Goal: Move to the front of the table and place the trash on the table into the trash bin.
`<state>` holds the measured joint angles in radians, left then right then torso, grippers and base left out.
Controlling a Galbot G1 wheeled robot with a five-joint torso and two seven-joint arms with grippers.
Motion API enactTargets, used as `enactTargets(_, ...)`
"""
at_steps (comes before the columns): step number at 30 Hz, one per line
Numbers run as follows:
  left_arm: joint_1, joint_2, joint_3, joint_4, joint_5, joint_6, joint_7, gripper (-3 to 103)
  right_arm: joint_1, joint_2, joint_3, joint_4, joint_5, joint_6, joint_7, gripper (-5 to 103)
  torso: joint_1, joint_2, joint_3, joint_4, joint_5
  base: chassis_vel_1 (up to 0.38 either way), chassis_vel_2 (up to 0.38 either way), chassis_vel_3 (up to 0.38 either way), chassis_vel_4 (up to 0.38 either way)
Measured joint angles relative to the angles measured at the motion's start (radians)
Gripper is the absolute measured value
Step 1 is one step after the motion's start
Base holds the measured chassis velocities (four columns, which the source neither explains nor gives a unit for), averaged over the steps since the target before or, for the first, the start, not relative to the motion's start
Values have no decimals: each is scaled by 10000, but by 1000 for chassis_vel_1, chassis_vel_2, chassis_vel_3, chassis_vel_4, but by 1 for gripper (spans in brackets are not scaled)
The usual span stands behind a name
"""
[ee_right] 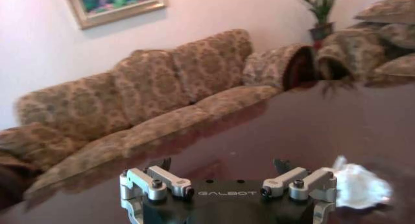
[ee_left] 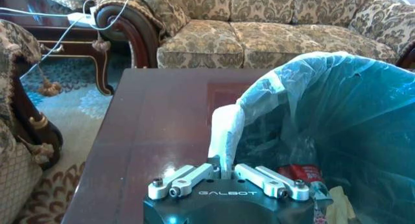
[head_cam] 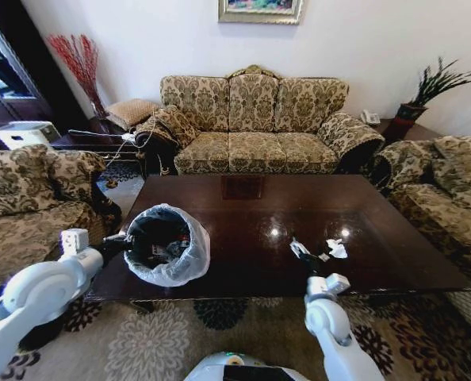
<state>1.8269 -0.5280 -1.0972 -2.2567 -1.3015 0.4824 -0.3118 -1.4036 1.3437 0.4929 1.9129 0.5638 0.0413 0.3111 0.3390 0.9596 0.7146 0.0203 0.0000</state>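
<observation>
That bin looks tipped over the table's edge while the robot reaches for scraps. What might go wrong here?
The trash bin leans at the table edge, held by the left claw pinching its bag; thin plastic may slip or tear, spilling the bottle inside. The right claw is open to the left of the crumpled tissue; on glossy wood the light piece could slide away rather than be gripped.

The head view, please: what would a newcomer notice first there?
Probably the trash bin with its white liner, standing on the near left part of the dark table, the left gripper gripping its rim. Next, the white crumpled trash on the table's near right, just beyond the open right gripper.
</observation>
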Motion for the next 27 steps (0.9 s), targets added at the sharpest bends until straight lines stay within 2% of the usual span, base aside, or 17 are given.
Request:
enactTargets(6, 13, -174, -12, -21, 58, -7, 10, 0, 322, 153, 373, -1073, -378, 347, 31, 100, 0, 0, 0, 2, -1, -120, -103, 128, 114)
enactTargets(8, 14, -213, -12, -23, 83, -10, 19, 0, 453, 69, 403, -1520, -451, 581, 2, 100, 1, 0, 0, 2, -1, -174, -200, 173, 186)
enactTargets(9, 11, -234, -6, -25, 93, -18, 32, 0, 693, 11, 382, -2110, -668, 944, 11, 100, 1, 0, 1, -1, -2, -251, -281, 209, 253)
enactTargets(10, 11, -234, -6, -25, 93, -18, 32, 0, 693, 11, 382, -2110, -668, 944, 11, 100, 1, 0, 1, -1, -2, -251, -281, 209, 253)
enactTargets(12, 0, -235, 15, -32, 94, -26, 62, 0, 1045, 23, 251, -2767, -1010, 1400, 238, 100, 1, -1, 1, -2, 2, -235, -249, 199, 226)
enactTargets(17, -10, -211, 24, -72, 92, -39, 93, 0, 1368, 55, -17, -3225, -1206, 1442, 474, 100, 2, -1, 1, -4, 12, -148, -136, 117, 121)
enactTargets(21, -4, -209, 24, -67, 87, -73, 100, 0, 1632, 94, -152, -3636, -1256, 1299, 441, 101, 1, -1, 1, -4, -7, -18, -37, -14, 3)
enactTargets(23, -5, -211, 41, -61, 88, -102, 99, 0, 1818, 66, -235, -3944, -1244, 1187, 318, 92, 1, -1, 1, 2, -12, 76, 74, -20, -16)
enactTargets(25, -5, -211, 46, -58, 88, -103, 97, 0, 1874, 62, -250, -4037, -1202, 1104, 308, 92, 1, -1, 1, 5, -9, 83, 99, -12, -19)
enactTargets(27, -4, -215, 49, -41, 89, -105, 95, 0, 1975, 41, -251, -4213, -1017, 983, 305, 82, 1, -1, 1, 6, -3, 51, 59, -15, -3)
